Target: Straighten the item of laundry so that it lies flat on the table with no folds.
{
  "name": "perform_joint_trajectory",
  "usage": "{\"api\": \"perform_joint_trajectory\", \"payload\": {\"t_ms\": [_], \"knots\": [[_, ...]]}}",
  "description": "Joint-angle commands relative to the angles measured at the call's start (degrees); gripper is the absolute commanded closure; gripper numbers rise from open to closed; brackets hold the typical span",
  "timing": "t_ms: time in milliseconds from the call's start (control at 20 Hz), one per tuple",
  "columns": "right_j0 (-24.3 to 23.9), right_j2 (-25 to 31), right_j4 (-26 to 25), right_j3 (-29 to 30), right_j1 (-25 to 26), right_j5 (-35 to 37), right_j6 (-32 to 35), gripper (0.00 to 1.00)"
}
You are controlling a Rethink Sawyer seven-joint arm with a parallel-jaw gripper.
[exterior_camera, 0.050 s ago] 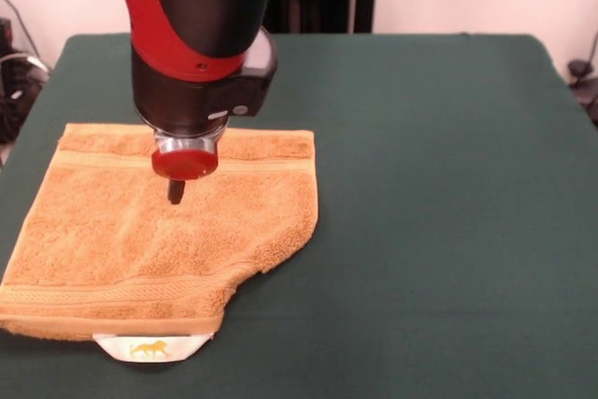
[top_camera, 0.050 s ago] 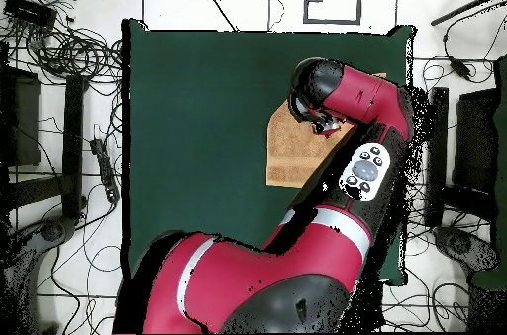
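The item of laundry [exterior_camera, 0.050 s ago: 159, 231] is an orange-tan towel lying on the left part of the green table [exterior_camera, 0.050 s ago: 448, 184]. Stripe bands run along its far and near ends. Its right edge curves inward toward the near end, where the cloth bunches in a fold. A white tag [exterior_camera, 0.050 s ago: 149, 348] sticks out from under the near edge. My gripper [exterior_camera, 0.050 s ago: 176, 192] points down at a slant over the towel's far-middle area, its dark tip at or just above the cloth. In the overhead view the arm covers most of the towel [top_camera, 0.050 s ago: 295, 148], and the gripper itself is hidden under the arm's head.
The towel's near edge lies close to the table's front edge, and its left side is near the table's left edge. Cables [top_camera, 0.050 s ago: 69, 54] and dark stands [top_camera, 0.050 s ago: 460, 153] surround the table [top_camera, 0.050 s ago: 198, 123] on the floor.
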Motion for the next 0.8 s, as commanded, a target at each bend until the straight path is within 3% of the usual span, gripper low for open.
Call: {"api": "perform_joint_trajectory", "payload": {"t_ms": [50, 300, 800], "knots": [[-0.94, 2.85, 1.37, 2.57, -0.59, 0.74, 11.37, 0.00], [-2.22, 6.03, 3.73, 5.88, -4.50, -1.40, 10.24, 0.00], [-3.23, 7.08, 1.78, -0.10, -3.89, -0.28, 5.59, 0.00]]}}
